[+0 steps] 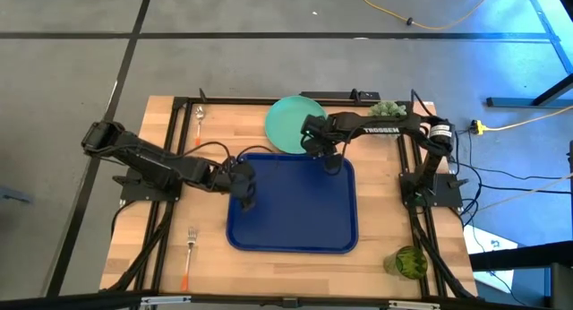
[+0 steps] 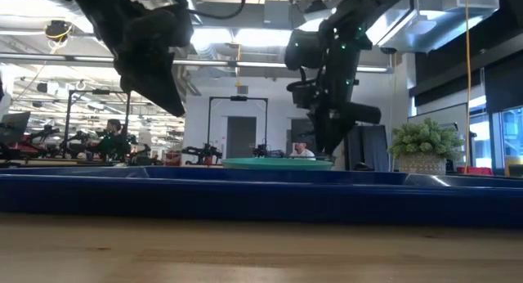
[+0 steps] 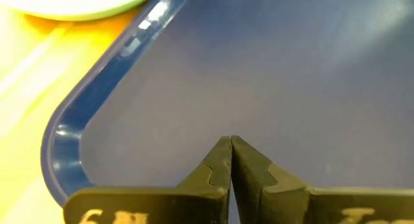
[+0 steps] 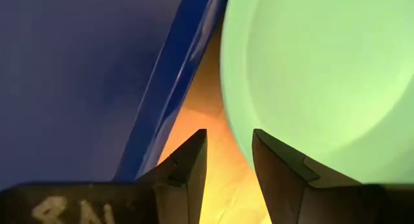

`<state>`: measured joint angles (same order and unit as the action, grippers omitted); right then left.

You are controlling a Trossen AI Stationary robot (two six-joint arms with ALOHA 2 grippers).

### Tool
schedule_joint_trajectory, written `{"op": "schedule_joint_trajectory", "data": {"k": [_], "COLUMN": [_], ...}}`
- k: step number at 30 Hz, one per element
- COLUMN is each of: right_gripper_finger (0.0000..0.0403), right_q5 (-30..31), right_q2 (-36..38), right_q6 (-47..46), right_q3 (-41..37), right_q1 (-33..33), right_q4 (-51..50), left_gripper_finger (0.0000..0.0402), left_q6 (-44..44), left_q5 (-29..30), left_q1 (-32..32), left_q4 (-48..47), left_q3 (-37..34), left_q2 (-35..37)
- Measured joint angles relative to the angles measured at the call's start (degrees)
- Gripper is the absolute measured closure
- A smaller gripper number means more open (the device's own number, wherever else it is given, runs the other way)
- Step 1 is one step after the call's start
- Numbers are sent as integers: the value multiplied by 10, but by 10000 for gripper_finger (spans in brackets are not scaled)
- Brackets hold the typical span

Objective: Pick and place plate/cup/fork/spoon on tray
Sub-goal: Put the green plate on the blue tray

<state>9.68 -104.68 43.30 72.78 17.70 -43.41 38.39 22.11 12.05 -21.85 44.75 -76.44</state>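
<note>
High view first: the dark-blue tray point(image 1: 292, 238) sits in the middle of the wooden table point(image 1: 385, 265), and I see nothing lying inside it. The mint-green plate point(image 1: 288, 122) lies on the wood just beyond the tray's far rim, its edge close to or slightly overlapping that rim. The fork point(image 1: 190, 247) lies on the table off the tray's left side, near the front, orange handle toward the front edge. The spoon point(image 1: 199, 122) lies near the far left corner. The dark-green cup point(image 1: 410, 262) stands off the tray's front right corner, and a spiky potted plant point(image 1: 387, 107) stands at the far right.

The left arm reaches in from the left, and its left gripper point(image 1: 245, 195) hangs over the tray's left part with the fingers pressed together, gripping nothing. The right arm stretches across the far edge from the right; its right gripper point(image 1: 315, 147) points down at the plate's near edge beside the tray rim, fingers parted and empty.

The left wrist view shows what the top view cannot: the two fingertips point(image 3: 220, 162) meeting over bare blue tray floor near a rounded corner. The right wrist view shows the parted fingers point(image 4: 187, 162) over the strip of wood between tray rim and plate. The low view shows both grippers above the tray, the plate lying flat behind the rim.
</note>
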Motion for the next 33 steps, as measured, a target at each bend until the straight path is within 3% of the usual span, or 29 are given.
{"op": "schedule_joint_trajectory", "data": {"k": [9, 19, 33], "right_gripper_finger": [277, 277, 292], "right_q5": [1, -33, -29], "right_q2": [0, 0, 0], "right_q6": [64, 67, 97], "right_q3": [-42, -62, -124], "right_q1": [26, 35, 35], "right_q4": [85, 96, 212], "left_gripper_finger": [401, 401, 401], "left_q6": [0, -2, -15], "left_q5": [-1, -3, -8], "left_q1": [-17, -31, -42], "left_q4": [0, -1, -1], "left_q3": [0, 0, 0], "left_q2": [0, 0, 0]}}
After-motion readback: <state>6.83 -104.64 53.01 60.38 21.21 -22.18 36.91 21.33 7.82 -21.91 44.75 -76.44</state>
